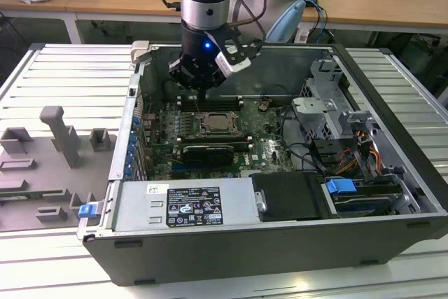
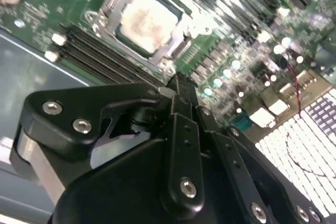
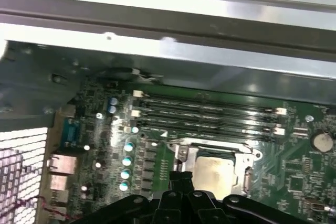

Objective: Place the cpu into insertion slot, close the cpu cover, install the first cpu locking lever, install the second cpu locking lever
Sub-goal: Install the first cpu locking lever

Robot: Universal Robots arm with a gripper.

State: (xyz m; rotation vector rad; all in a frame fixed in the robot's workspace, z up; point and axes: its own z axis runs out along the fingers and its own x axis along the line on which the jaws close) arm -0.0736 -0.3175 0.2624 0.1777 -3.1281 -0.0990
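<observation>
Slatted metal bench [image 1: 63,75], wooden desks behind it. An open PC case [image 1: 280,257] lies on the bench. I see the cpu [image 2: 144,19] seated in the insertion slot [image 1: 201,126] on the green motherboard [image 3: 294,182]. The cpu cover [image 2: 108,6] is down flat around it, with the pale chip top showing through the window. End effector [image 2: 177,85] is clenched, fingers together, nothing in them. It hangs over the memory slots [image 3: 210,114], just beside the socket. Can't tell whether the locking levers are latched.
</observation>
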